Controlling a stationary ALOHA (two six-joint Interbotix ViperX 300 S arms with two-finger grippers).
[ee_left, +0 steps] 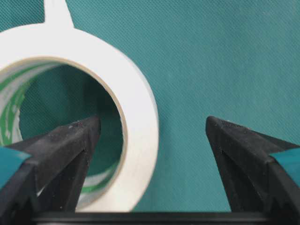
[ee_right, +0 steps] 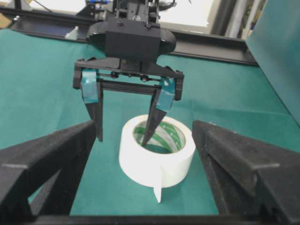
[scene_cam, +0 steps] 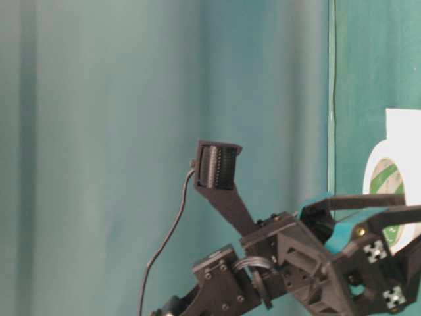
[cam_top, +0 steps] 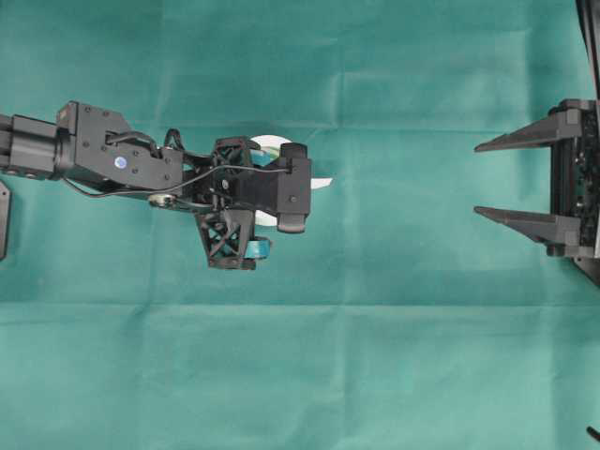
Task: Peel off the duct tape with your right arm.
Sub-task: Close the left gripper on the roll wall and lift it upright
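Note:
The duct tape [ee_right: 157,157], a wide white roll with a green-printed core, lies flat on the green cloth, and its loose strip end [ee_right: 158,190] points toward my right gripper. Overhead the duct tape [cam_top: 268,144] is mostly hidden under the left arm. My left gripper [cam_top: 260,202] is open and straddles the roll's wall. One teal-taped finger [ee_right: 149,129] reaches into the core and the other stands outside; the duct tape [ee_left: 138,101] sits between the tips without visible contact. At the right edge my right gripper [cam_top: 478,179] is open, empty and well away from the roll.
Green cloth [cam_top: 394,375] covers the whole table, with fold creases across it. A black frame rail [ee_right: 211,47] runs along the far edge behind the left arm. A small black part [cam_top: 3,220] sits at the left border.

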